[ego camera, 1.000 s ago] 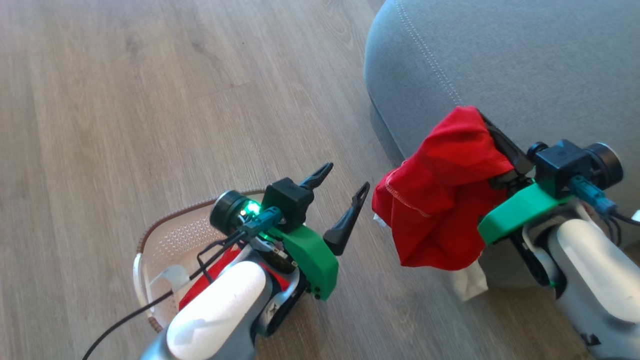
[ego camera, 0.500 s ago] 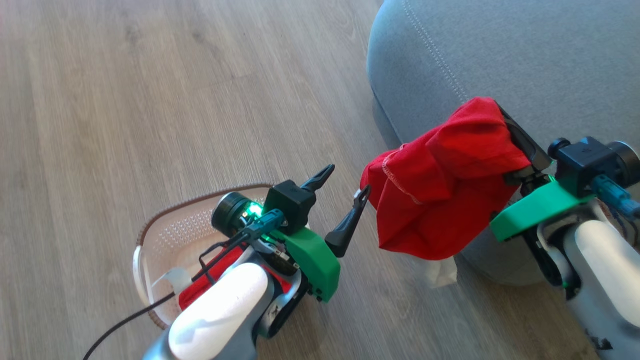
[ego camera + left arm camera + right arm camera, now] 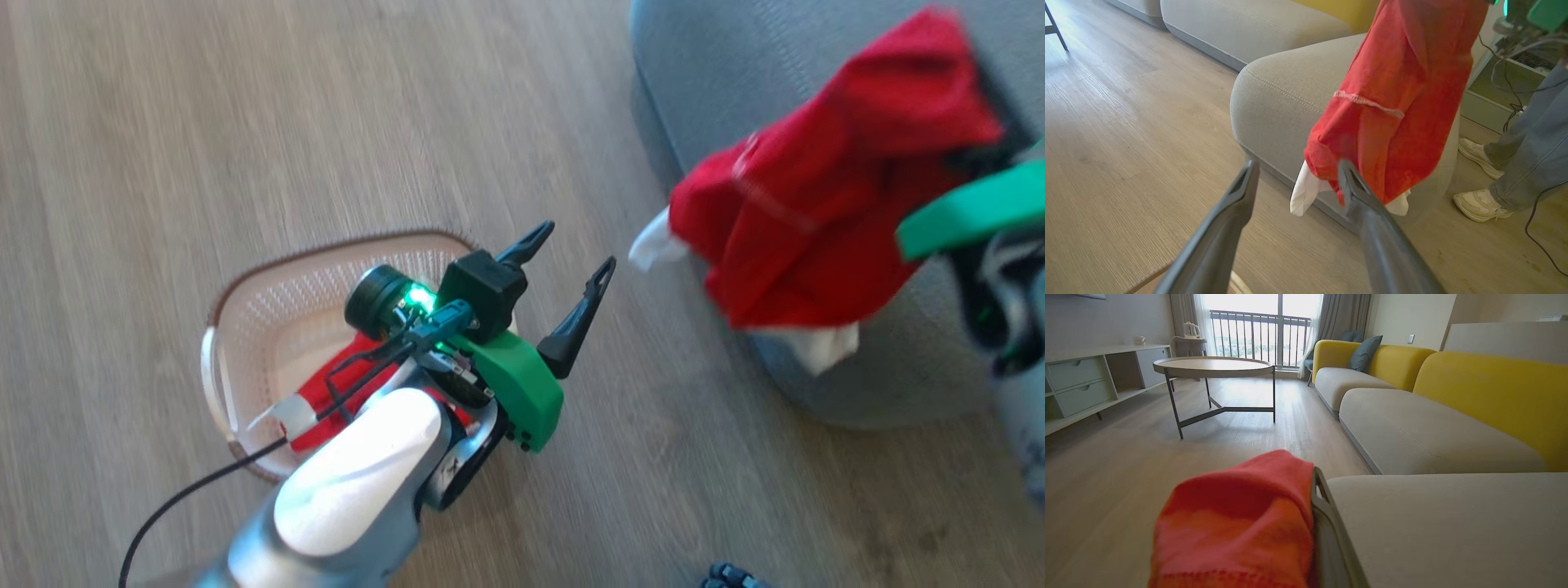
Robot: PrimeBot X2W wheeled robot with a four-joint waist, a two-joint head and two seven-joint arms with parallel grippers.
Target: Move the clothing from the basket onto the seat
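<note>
- The right claw holds a bright red soft fabric garment with white trim. The cloth drapes over one finger, so the pinch itself is hidden, but the garment hangs from this claw and seems firmly held.
- The garment dangles below and to the left of the right claw, beside the rounded corner of the large grey upholstered seat cushion. Part of it hangs over the floor, and it isn't lying on the cushion yet.
- In the right wrist view the cushion top spreads ahead and to the right of the claw, bare and close.
- The left claw is spread wide and holds nothing. The hanging garment is just past its right finger.
- Behind and below the left claw sits the small cream perforated plastic basket with a brown rim. A second red garment with a white stripe lies inside it, partly under the forearm.
- My judgement is that the task is about half done. One piece is lifted and nearly delivered, and at least one more needs fetching.
- The pale wood-plank floor looks flat and smooth.
- Ahead of the right claw stand a round wooden table on thin dark legs, yellow sofa backs and a pale green sideboard.
- A person's legs in blue jeans stand to the right of the left claw, beyond the cushion.
</note>
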